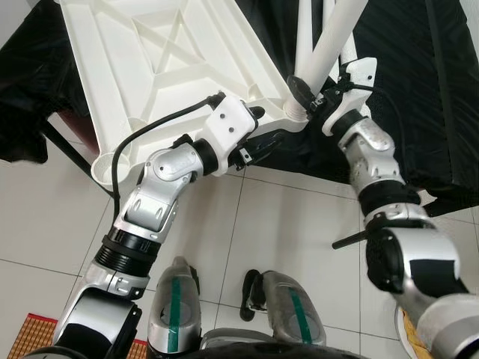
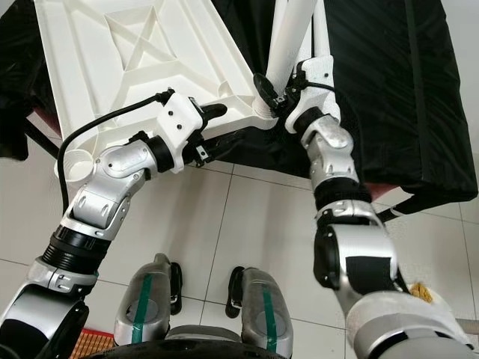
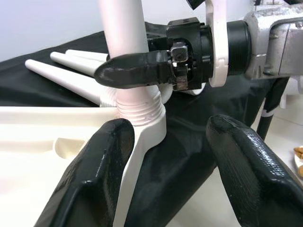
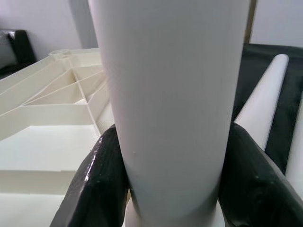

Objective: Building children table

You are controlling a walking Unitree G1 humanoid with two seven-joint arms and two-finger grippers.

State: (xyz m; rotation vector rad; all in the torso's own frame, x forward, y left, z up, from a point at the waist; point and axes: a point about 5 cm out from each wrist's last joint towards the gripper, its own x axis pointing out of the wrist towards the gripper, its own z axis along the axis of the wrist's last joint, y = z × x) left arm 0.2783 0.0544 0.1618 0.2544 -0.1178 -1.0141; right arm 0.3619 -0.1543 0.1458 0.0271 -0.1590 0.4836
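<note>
At the tabletop [image 1: 150, 52] corner socket [image 3: 142, 118], a leg [image 4: 170, 94] is gripped by the right gripper [image 1: 307, 93]; the left gripper [image 3: 165, 156], fingers open, straddles the corner. The leg should be kept upright while screwed.

Background surroundings. A black cloth [image 1: 419, 90] drapes over a raised surface at the far side of the scene and hangs down toward the floor at its near edge. The floor [image 1: 299, 224] consists of large pale grey tiles separated by thin dark grout lines. A woven mat [image 1: 26, 333] with an orange-red pattern lies on the tiles at the near left corner. A thin black bar [image 1: 63, 149] runs diagonally above the tiles at left. A pale plate [image 3: 298, 161] carrying small brown pieces is partly visible at far right.
</note>
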